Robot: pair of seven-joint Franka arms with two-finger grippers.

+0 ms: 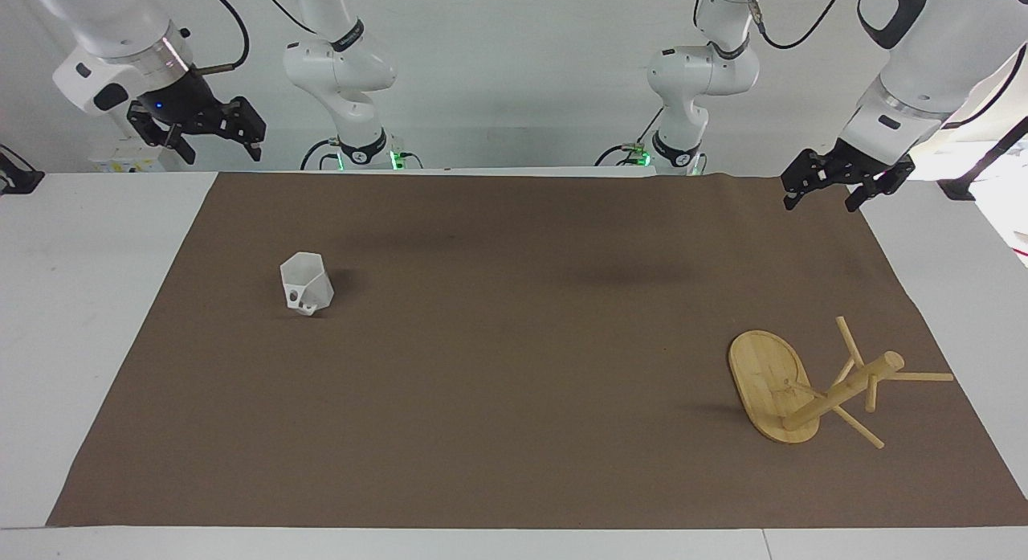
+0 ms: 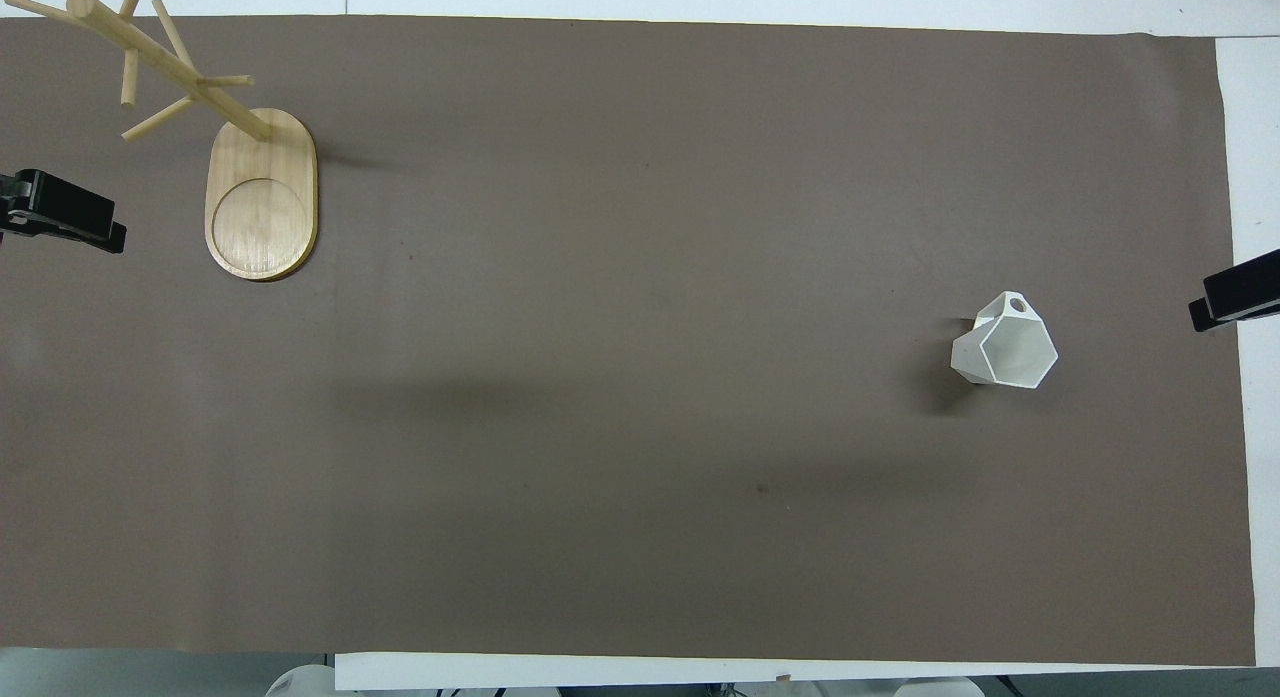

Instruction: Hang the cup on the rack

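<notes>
The white faceted cup [image 1: 306, 284] stands upright on the brown mat toward the right arm's end, its handle on the side away from the robots; it also shows in the overhead view [image 2: 1008, 343]. The bamboo rack [image 1: 811, 387] stands upright toward the left arm's end, farther from the robots than the cup. Its oval base [image 2: 261, 202] lies flat on the mat, and its post stands straight up with pegs in the air. My right gripper [image 1: 218, 142] is open and empty, up in the air by the middle of the mat's side edge. My left gripper [image 1: 823, 197] is open and empty high over the mat's other side edge, near its middle.
The brown mat [image 1: 514, 399] covers most of the white table [image 1: 88, 303]. Only the grippers' dark tips show at the side edges of the overhead view, the left [image 2: 62, 213] and the right [image 2: 1236, 297].
</notes>
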